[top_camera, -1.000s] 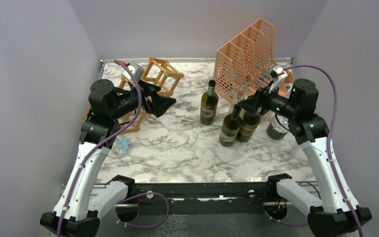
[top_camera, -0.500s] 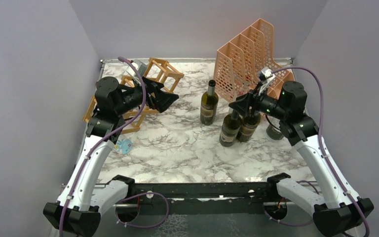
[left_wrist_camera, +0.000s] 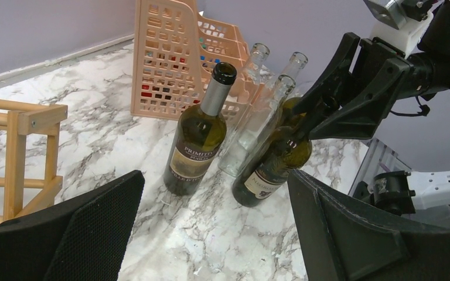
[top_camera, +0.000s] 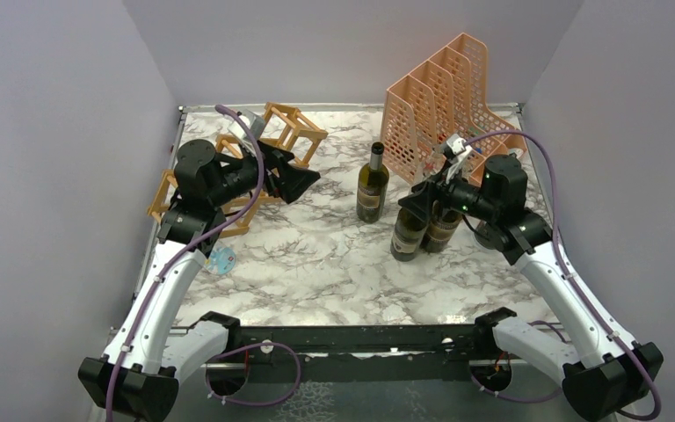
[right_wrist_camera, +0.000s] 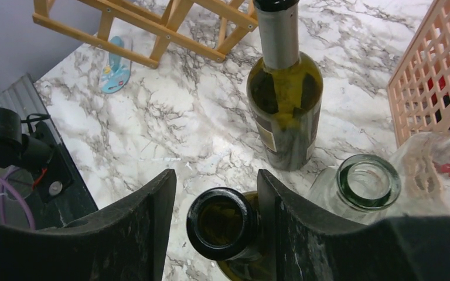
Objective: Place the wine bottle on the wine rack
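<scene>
Marble table (top_camera: 316, 264) carries wine rack (left_wrist_camera: 16, 164), bottles (top_camera: 372, 189), file holder (top_camera: 431, 101), perhaps a blue toy (top_camera: 221, 259).

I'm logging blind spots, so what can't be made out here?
Top view: the left arm covers much of the light-brown wooden wine rack.
Top view: the right tool hides the dark green glass wine bottle's neck.
Right wrist view: the bottle's rim hides whether the tool's fingers clamp its neck.
Top view: small blue object, too small to identify.

A peach mesh file holder (top_camera: 439, 105) is standing at the far right of the marble worktop (top_camera: 316, 264), with a clear glass bottle (left_wrist_camera: 252, 132) standing just before it. A small light-blue object (top_camera: 221, 259) is lying near the worktop's left edge.
</scene>
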Robot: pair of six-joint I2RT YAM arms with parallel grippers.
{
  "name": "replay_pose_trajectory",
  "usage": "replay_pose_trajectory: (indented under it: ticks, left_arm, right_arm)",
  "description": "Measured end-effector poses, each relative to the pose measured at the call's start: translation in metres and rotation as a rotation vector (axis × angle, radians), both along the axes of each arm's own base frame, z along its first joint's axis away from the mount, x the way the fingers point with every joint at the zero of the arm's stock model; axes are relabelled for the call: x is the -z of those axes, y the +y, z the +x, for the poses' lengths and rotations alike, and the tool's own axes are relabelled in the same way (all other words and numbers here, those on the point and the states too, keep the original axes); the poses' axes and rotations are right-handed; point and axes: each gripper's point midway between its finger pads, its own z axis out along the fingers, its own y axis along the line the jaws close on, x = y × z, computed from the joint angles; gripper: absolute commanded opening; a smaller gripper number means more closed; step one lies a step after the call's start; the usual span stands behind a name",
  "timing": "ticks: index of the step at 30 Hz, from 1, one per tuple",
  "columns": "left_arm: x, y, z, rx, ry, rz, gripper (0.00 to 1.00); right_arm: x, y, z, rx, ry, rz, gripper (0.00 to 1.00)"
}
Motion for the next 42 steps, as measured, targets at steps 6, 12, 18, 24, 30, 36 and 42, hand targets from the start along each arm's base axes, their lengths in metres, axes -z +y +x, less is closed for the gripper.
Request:
replay_pose_trajectory:
  ticks: [6,12,18,24,30,36,42]
  left_arm:
    - [0.008,-0.001,0.001,0.003,0.010,0.002,0.99]
    - [0.018,-0.008,-0.002,0.023,0.030,-0.010,0.99]
    - [0.042,-0.034,-0.017,0.110,0.062,-0.032,0.99]
    - [0.084,-0.077,-0.056,0.270,0.067,-0.019,0.99]
    - [0.124,-0.106,-0.083,0.374,0.023,0.057,0.99]
    - [0.144,-0.116,-0.074,0.372,-0.002,0.090,0.99]
    - [0.160,-0.129,-0.066,0.405,-0.029,0.109,0.99]
  right_arm:
    - [0.006,0.001,0.005,-0.004,-0.052,-0.025,0.18]
    - [0.004,0.005,-0.001,-0.012,-0.039,-0.005,0.06]
    - [-0.009,0.004,-0.007,-0.008,-0.076,0.035,0.02]
    - [-0.034,0.009,-0.009,-0.007,-0.101,0.129,0.01]
    - [-0.050,0.016,-0.010,-0.004,-0.066,0.231,0.01]
    - [-0.067,0.026,-0.013,-0.049,-0.022,0.308,0.01]
    - [-0.091,0.035,-0.016,-0.125,-0.040,0.351,0.01]
